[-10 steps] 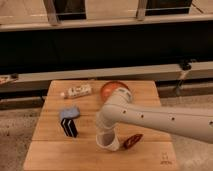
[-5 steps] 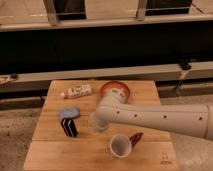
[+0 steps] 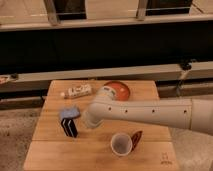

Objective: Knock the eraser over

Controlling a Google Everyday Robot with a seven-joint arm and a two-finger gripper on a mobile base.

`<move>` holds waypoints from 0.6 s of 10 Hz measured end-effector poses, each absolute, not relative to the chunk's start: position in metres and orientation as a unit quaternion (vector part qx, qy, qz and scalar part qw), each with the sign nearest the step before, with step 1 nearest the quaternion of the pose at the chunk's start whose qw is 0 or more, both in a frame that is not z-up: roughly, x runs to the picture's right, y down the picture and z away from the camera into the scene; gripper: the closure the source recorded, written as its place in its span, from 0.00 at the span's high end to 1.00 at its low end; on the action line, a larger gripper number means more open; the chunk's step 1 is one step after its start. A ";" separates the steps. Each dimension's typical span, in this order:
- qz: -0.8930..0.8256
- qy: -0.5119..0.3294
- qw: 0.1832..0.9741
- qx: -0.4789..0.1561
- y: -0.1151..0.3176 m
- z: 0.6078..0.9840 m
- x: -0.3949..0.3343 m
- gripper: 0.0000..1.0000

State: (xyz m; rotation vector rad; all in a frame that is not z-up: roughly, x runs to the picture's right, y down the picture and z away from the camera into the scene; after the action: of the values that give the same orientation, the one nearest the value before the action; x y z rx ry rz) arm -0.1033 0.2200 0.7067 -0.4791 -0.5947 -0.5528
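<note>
The eraser stands upright on the left part of the wooden table. It is a small black block with thin pale stripes on its side and a light blue-grey face on top. My white arm reaches in from the right across the table. My gripper is at the arm's end, just right of the eraser and very close to it. I cannot tell whether it touches the eraser.
A white labelled tube lies at the back left. An orange bowl sits at the back, partly behind my arm. A white cup and a dark red pepper-like object are at the front right.
My arm has swung left across the table toward the eraser, uncovering the white cup. The eraser still stands in the same place.
</note>
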 end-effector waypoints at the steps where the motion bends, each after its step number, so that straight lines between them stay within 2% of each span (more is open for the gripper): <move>1: -0.268 -0.290 0.889 -0.230 0.219 0.707 -0.109 0.02; 6: -0.282 -0.316 0.877 -0.227 0.216 0.713 -0.171 0.02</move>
State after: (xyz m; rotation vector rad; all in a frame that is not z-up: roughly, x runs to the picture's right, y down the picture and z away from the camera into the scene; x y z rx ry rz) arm -0.1714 0.2156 0.7129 -0.4734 -0.6602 -0.5877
